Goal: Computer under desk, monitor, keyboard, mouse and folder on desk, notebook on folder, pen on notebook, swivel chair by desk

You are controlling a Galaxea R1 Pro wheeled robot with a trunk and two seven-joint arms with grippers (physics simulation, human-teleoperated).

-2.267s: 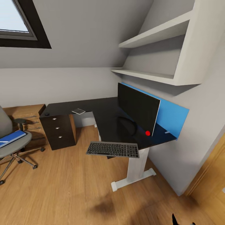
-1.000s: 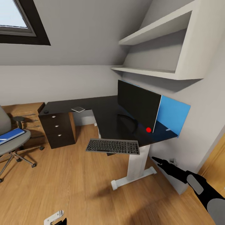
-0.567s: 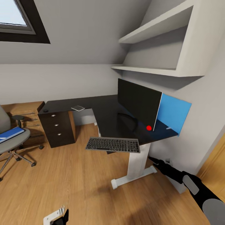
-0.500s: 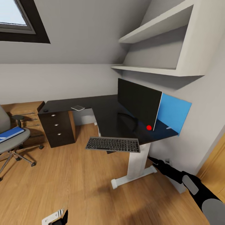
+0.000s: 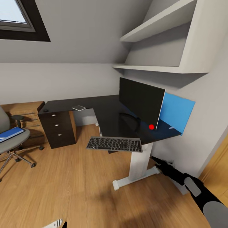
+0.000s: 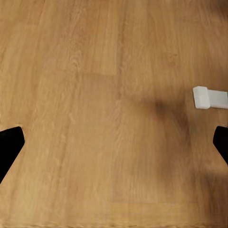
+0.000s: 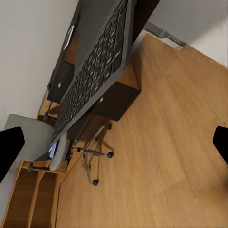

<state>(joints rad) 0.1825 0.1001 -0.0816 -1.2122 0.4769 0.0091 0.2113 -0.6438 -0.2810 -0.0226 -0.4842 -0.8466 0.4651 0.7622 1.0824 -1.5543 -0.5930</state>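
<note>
— Keyboard (image 5: 114, 144) first: where is it?
— Hanging off the near edge of the black L-shaped counter (image 5: 104, 112), over the wooden floor (image 5: 63, 186), just left of the white leg (image 5: 136, 164). From the right wrist I see its dark keys and silver frame (image 7: 92, 66) running past the counter's edge.
— And the monitor (image 5: 141, 103)?
— Upright on the right wing of the counter, black screen facing left, a red dot at its lower right corner. The blue wall panel (image 5: 175, 110) sits just behind it.
— Anything else on the counter?
— A thin grey notebook (image 5: 79, 108) lies flat near the inner corner, and a small black mouse (image 5: 46, 110) sits at the far left end, above the three drawers with silver knobs (image 5: 57, 125).
— The swivel chair (image 5: 11, 139)?
— Well apart from the counter, at the left edge of the room, with the blue folder (image 5: 10, 133) lying on its seat. A light wooden drawer unit (image 5: 27, 112) stands behind it.
— The arms?
— The right gripper (image 5: 157, 160) reaches low toward the foot of the white leg, below the keyboard. In its wrist view the two black fingertips (image 7: 10, 142) sit at opposite edges, spread wide with nothing between them. The left gripper (image 6: 114, 147) points down at bare floor, its fingertips (image 6: 9, 147) likewise wide apart and empty, with the white end of the counter's foot (image 6: 209, 97) nearby.
</note>
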